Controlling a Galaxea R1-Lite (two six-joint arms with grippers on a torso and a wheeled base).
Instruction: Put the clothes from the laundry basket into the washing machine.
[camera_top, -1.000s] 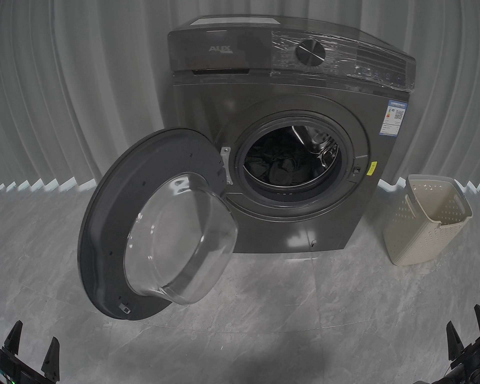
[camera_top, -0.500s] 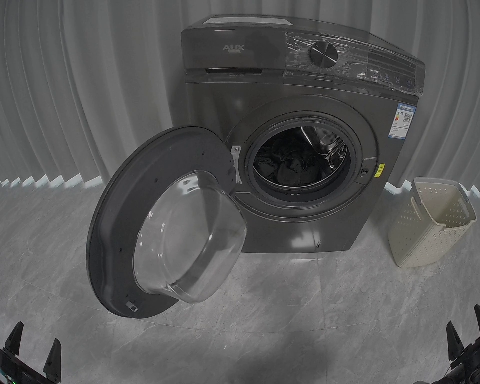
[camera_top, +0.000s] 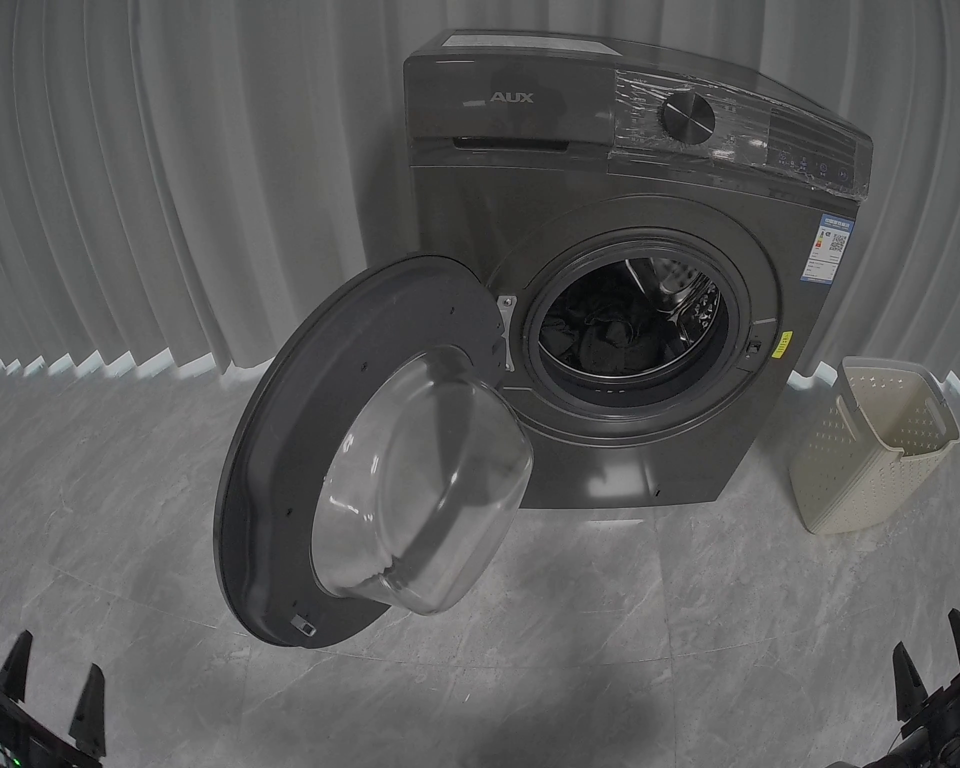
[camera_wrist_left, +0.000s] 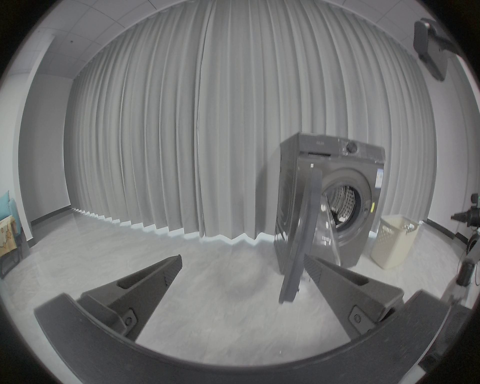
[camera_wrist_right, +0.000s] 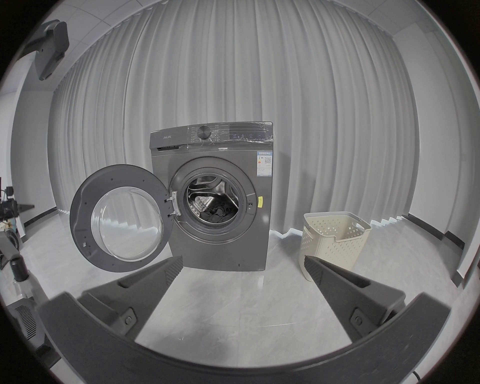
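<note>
A grey front-loading washing machine (camera_top: 640, 300) stands against the curtain with its round door (camera_top: 370, 450) swung wide open to its left. Dark clothes (camera_top: 610, 340) lie inside the drum; they show too in the right wrist view (camera_wrist_right: 215, 212). A cream perforated laundry basket (camera_top: 880, 445) sits on the floor right of the machine, and no clothes show inside it (camera_wrist_right: 335, 235). My left gripper (camera_top: 50, 690) hangs open low at the near left, far from the machine, with nothing between its fingers (camera_wrist_left: 145, 280). My right gripper (camera_top: 930, 670) hangs open low at the near right.
The open door (camera_wrist_left: 300, 235) juts out over the grey tiled floor (camera_top: 600, 640) in front of the machine. Pleated curtains (camera_top: 200, 180) line the back wall. Bare floor lies between the grippers and the machine.
The whole head picture has shifted: the machine, door and basket sit further right than a second ago, so the camera turned left. Both grippers stay open and low.
</note>
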